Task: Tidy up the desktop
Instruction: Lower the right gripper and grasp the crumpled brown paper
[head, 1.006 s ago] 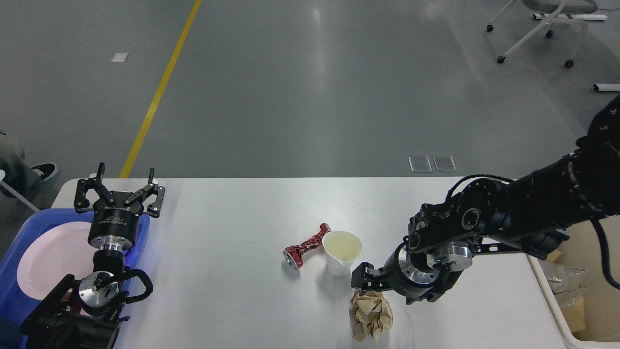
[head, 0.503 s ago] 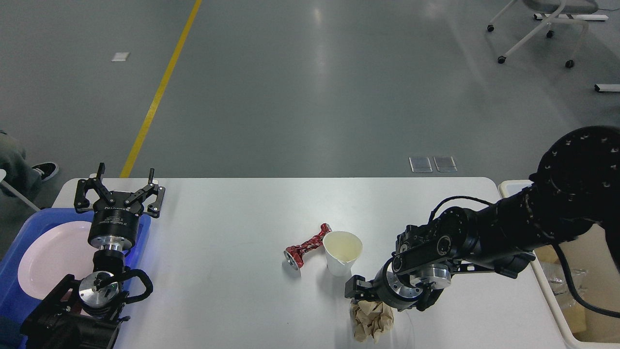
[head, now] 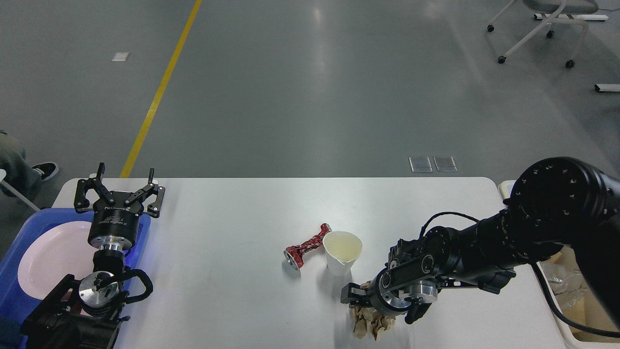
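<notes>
A: Start at your left edge. What do you have there?

B: A blue tray [head: 19, 232] sits at the left end of the tabletop [head: 232, 228], with a white plate [head: 48, 261] lying in it. Your left arm rises over the tray's right side. The left tool [head: 120, 186] points away from you, above the far-left part of the tabletop, and its two fingers stand clearly apart with nothing between them.

A: Where is the tabletop itself?

B: It is the wide white surface that fills the lower half of your view, from the tray on the left to the beige bin [head: 576, 310] at the right edge. Its far edge borders the grey floor [head: 310, 97], which carries a yellow line [head: 160, 92].

A: Move to the middle.

B: A crushed red can [head: 306, 246] lies on its side on the tabletop. Just to its right stands a white paper cup [head: 342, 251], upright with its mouth open; the can's far end reaches the cup's rim, though contact cannot be confirmed.

A: And right of the cup?

B: A crumpled ball of brown paper [head: 370, 322] lies near the front edge. Your right arm comes in from the right, low over the tabletop. The right tool [head: 357, 296] is directly at the top of the paper. It is dark and partly hidden by its own wrist, but its fingers are apart, not closed on the paper.

A: Far right?

B: The bin stands beside the tabletop's right end and holds clear plastic. An office chair base [head: 537, 29] stands on the floor at the far right.
</notes>
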Action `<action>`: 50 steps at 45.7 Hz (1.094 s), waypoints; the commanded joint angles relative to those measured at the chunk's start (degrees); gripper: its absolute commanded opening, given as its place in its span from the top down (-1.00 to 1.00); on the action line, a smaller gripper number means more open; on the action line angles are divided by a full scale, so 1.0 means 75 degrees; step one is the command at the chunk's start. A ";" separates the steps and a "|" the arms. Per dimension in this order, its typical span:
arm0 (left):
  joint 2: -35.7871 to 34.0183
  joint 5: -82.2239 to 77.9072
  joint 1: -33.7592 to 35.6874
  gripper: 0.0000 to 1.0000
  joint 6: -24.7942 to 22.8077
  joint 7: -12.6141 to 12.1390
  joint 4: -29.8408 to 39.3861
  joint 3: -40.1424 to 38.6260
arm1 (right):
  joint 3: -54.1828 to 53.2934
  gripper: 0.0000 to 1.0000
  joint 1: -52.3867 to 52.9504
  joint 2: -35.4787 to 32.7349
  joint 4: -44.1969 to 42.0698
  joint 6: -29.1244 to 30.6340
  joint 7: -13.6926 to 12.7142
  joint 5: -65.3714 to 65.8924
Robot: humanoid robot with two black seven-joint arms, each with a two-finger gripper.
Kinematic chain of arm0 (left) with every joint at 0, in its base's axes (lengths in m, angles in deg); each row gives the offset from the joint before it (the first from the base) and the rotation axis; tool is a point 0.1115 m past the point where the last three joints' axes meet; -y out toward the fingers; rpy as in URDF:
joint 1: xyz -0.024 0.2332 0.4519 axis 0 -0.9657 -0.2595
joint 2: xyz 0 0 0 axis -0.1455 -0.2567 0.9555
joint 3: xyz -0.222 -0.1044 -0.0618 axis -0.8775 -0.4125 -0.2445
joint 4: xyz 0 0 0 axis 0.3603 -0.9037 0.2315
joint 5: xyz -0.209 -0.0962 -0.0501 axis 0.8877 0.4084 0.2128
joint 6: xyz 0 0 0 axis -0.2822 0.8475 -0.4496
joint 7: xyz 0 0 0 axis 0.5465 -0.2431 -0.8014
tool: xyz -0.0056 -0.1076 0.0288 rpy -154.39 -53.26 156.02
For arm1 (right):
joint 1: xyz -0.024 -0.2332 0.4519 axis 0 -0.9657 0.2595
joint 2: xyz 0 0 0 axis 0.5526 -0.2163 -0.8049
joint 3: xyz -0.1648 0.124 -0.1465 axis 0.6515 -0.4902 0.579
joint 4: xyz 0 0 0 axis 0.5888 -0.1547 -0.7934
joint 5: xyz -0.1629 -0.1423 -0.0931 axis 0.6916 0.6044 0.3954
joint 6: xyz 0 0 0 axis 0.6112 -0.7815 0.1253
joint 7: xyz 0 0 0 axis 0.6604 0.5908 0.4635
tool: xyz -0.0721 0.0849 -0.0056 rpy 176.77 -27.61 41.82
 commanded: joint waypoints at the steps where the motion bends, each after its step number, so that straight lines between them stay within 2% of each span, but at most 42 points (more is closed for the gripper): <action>1: 0.0000 -0.0002 0.0000 -0.93 0.0000 0.0000 0.0000 0.0011 | 0.0003 -0.83 -0.0034 0.0001 -0.0006 -0.0003 0.0000 0.0058; 4: 0.0000 -0.0002 0.0000 -0.93 0.0000 0.0000 0.0000 -0.0001 | 0.0015 -0.65 -0.0046 0.0013 -0.0006 -0.0003 0.0000 0.0081; 9: 0.0000 -0.0002 0.0000 -0.93 0.0000 0.0000 0.0000 -0.0001 | 0.0015 -0.09 -0.0105 0.0165 -0.0006 -0.0003 -0.0012 0.0163; 13: 0.0000 -0.0002 0.0000 -0.93 0.0000 0.0000 0.0000 -0.0001 | 0.0003 0.47 -0.0128 0.0166 0.0006 -0.0003 -0.0012 0.0023; 17: 0.0000 -0.0002 0.0000 -0.93 0.0000 0.0000 0.0000 -0.0001 | -0.0009 0.83 -0.0128 0.0154 0.0018 -0.0015 -0.0035 -0.0094; 20: 0.0000 -0.0002 0.0000 -0.93 0.0000 0.0000 0.0000 -0.0001 | -0.0009 1.00 -0.0116 0.0165 0.0018 -0.0015 -0.0047 -0.0410; 26: 0.0000 -0.0002 0.0000 -0.93 0.0000 0.0000 0.0000 -0.0001 | 0.0003 1.00 -0.0023 0.0142 0.0053 -0.0027 -0.0047 -0.0903; 44: 0.0000 -0.0002 0.0000 -0.93 0.0000 0.0000 0.0000 0.0011 | 0.0085 1.00 0.0376 0.0013 0.0334 0.0114 -0.0070 -0.0950; 50: 0.0000 -0.0002 0.0000 -0.93 0.0000 0.0000 0.0000 -0.0001 | 0.0097 1.00 0.1078 -0.0455 0.0872 0.0862 -0.0070 -0.1091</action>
